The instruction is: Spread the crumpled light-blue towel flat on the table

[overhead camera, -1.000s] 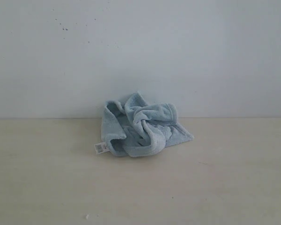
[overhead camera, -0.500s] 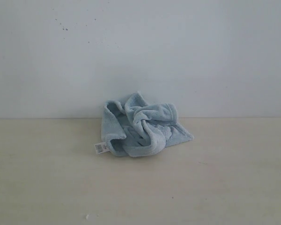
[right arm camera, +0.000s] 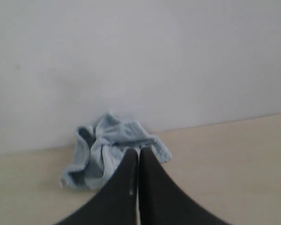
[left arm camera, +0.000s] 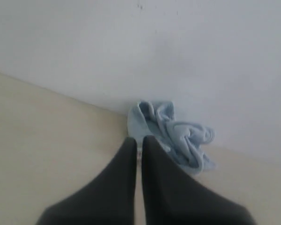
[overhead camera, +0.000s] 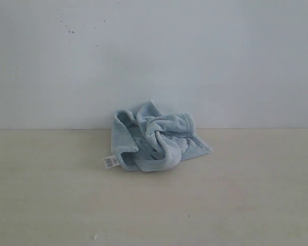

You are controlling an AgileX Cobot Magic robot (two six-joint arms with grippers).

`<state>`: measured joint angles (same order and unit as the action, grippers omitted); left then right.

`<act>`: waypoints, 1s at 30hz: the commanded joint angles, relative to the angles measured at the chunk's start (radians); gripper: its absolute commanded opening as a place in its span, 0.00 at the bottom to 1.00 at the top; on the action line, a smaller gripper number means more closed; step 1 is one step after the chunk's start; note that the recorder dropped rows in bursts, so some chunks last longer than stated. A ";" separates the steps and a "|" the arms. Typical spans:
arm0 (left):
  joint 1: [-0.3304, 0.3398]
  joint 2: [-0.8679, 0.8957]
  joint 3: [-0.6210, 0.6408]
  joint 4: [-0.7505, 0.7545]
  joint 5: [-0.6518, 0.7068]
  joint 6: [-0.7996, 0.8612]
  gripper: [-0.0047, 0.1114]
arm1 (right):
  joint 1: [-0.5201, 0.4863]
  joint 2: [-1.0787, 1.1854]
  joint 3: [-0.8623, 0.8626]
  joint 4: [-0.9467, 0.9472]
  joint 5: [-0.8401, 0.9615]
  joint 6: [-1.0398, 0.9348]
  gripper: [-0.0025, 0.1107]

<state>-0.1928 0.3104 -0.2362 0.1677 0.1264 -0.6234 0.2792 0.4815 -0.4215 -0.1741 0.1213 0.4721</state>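
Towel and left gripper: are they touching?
Apart. The exterior view shows the towel alone on the table, no arm near it; the left gripper only overlaps it in its wrist view.

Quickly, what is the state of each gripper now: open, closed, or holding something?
Left gripper: closed, holding nothing.
Right gripper: closed, holding nothing; the towel lies untouched on the table.

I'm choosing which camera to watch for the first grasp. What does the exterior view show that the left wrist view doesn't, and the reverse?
Only the exterior view: the whole towel unblocked, its white label plain at one edge; no tool. Only the left wrist view: the left tool, shut, its dark fingers covering part of the towel's edge. Both: the crumpled towel on the table, in front of the wall.
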 commanded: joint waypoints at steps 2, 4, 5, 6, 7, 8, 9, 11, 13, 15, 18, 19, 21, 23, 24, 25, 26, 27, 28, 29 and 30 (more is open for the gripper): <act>-0.070 0.275 -0.119 0.006 0.032 0.116 0.13 | 0.133 0.320 -0.216 -0.018 0.132 -0.247 0.03; -0.075 0.369 -0.153 0.006 0.020 0.147 0.22 | 0.140 0.441 -0.288 -0.018 0.153 -0.283 0.08; -0.075 0.420 -0.168 0.006 0.007 0.153 0.29 | 0.140 0.498 -0.314 -0.018 0.155 -0.288 0.10; -0.075 0.464 -0.180 0.004 -0.005 0.153 0.36 | 0.138 0.551 -0.344 -0.018 0.155 -0.293 0.14; -0.075 0.518 -0.195 0.004 -0.022 0.153 0.44 | 0.138 0.603 -0.374 -0.018 0.153 -0.293 0.18; -0.075 0.573 -0.210 0.004 -0.042 0.153 0.51 | 0.138 0.643 -0.397 -0.018 0.153 -0.293 0.22; -0.075 0.629 -0.226 0.004 -0.067 0.153 0.56 | 0.138 0.701 -0.429 -0.018 0.148 -0.293 0.26; -0.085 0.739 -0.260 0.004 -0.108 0.153 0.60 | 0.138 0.775 -0.473 -0.018 0.137 -0.293 0.33; -0.107 0.839 -0.307 0.006 -0.148 0.153 0.60 | 0.138 0.858 -0.515 -0.018 0.122 -0.277 0.36; -0.138 0.949 -0.363 0.031 -0.185 0.153 0.60 | 0.138 0.927 -0.551 -0.018 0.106 -0.249 0.36; -0.182 1.095 -0.452 0.108 -0.239 0.153 0.60 | 0.138 0.998 -0.578 -0.018 0.051 -0.237 0.36; -0.194 1.136 -0.481 0.128 -0.250 0.153 0.60 | 0.138 1.011 -0.583 -0.018 0.031 -0.237 0.36; -0.217 1.237 -0.560 0.167 -0.264 0.153 0.60 | 0.138 1.035 -0.591 -0.018 -0.003 -0.237 0.36; -0.227 1.337 -0.647 0.200 -0.264 0.156 0.60 | 0.137 1.049 -0.604 -0.018 -0.023 -0.239 0.36; -0.227 1.386 -0.689 0.208 -0.264 0.161 0.60 | 0.137 1.055 -0.613 -0.018 -0.027 -0.246 0.36; -0.227 1.425 -0.723 0.214 -0.264 0.170 0.60 | 0.137 1.057 -0.620 -0.018 -0.027 -0.248 0.36; -0.227 1.484 -0.774 0.214 -0.261 0.178 0.60 | 0.137 1.059 -0.628 -0.018 -0.029 -0.248 0.36; -0.227 1.522 -0.808 0.215 -0.256 0.190 0.60 | 0.137 1.060 -0.640 -0.018 -0.029 -0.253 0.36; -0.227 1.558 -0.841 0.215 -0.253 0.200 0.60 | 0.137 1.063 -0.648 -0.018 -0.029 -0.261 0.36; -0.227 1.609 -0.889 0.217 -0.253 0.210 0.60 | 0.137 1.063 -0.657 -0.018 -0.029 -0.267 0.36; -0.227 1.640 -0.920 0.216 -0.253 0.214 0.60 | 0.137 1.063 -0.665 -0.018 -0.029 -0.274 0.36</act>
<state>-0.4148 1.8597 -1.0699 0.3742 -0.1246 -0.4351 0.4174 1.5436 -1.0620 -0.1865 0.1059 0.2191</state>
